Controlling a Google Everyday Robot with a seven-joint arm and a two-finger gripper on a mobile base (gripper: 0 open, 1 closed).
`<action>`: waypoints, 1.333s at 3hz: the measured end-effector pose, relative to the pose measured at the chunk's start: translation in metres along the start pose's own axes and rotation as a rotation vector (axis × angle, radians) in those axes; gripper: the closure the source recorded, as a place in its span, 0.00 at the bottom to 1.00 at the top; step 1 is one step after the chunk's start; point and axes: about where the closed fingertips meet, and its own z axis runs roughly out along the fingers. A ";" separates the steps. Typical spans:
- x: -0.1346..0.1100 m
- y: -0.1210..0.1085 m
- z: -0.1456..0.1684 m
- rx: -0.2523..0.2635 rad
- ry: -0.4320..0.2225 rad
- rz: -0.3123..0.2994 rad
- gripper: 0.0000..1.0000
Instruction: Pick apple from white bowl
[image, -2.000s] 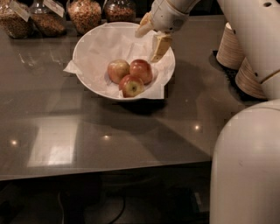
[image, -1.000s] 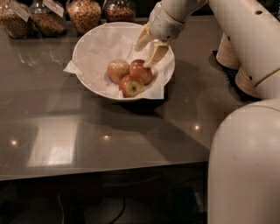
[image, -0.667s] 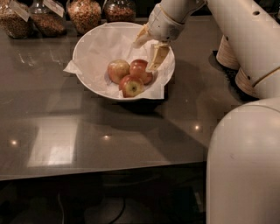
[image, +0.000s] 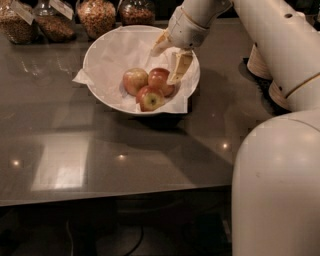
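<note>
A robot's hand (image: 163, 66) hangs over the right side of the white bowl (image: 90, 55) on a dark, glossy surface (image: 100, 155), its two fingers spread apart and holding nothing. The apple (image: 160, 79), the reddest of three, lies in the bowl on crumpled white paper (image: 117, 50), pressed between a paler yellowish-pink apple (image: 134, 81) to its left and an apple with a yellow-green patch (image: 150, 99) in front. One finger points down along the red apple's right flank, just beside or touching it; the other sits higher, above the paper behind the fruit. The task appears to be at the reach-in stage, with the grasp not yet made. The next move likely calls for lowering the hand so the fingers straddle the red apple, then closing without nudging its neighbours, since the three fruits crowd together. Jars of dry goods (image: 95, 15) line the far edge.
</note>
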 end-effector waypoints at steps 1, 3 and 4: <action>0.000 0.001 0.004 -0.010 -0.004 -0.006 0.35; 0.003 0.003 0.013 -0.038 -0.009 -0.010 0.34; 0.004 0.006 0.021 -0.059 -0.014 -0.011 0.33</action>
